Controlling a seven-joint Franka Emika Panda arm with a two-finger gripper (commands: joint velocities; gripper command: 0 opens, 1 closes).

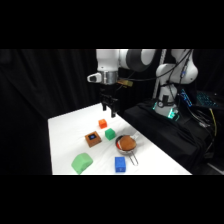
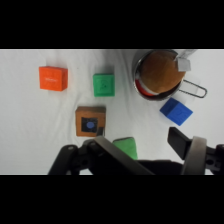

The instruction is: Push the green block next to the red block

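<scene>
Gripper (image 1: 110,109) hangs above the table's (image 1: 65,135) far edge, jaws open. Green block (image 2: 104,84) sits near red block (image 2: 53,78), not touching

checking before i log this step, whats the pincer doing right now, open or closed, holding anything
pincer: above the table, clear of the green block and red block, holding nothing; it is open.

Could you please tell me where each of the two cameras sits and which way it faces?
Side view: stands beside the table, looking across and down; shows the arm and end effector above the blocks.
Wrist view: rides on the wrist, looking down at the table; black linkage rises from the bottom edge.
Shared: red block, green block, blue block.
</scene>
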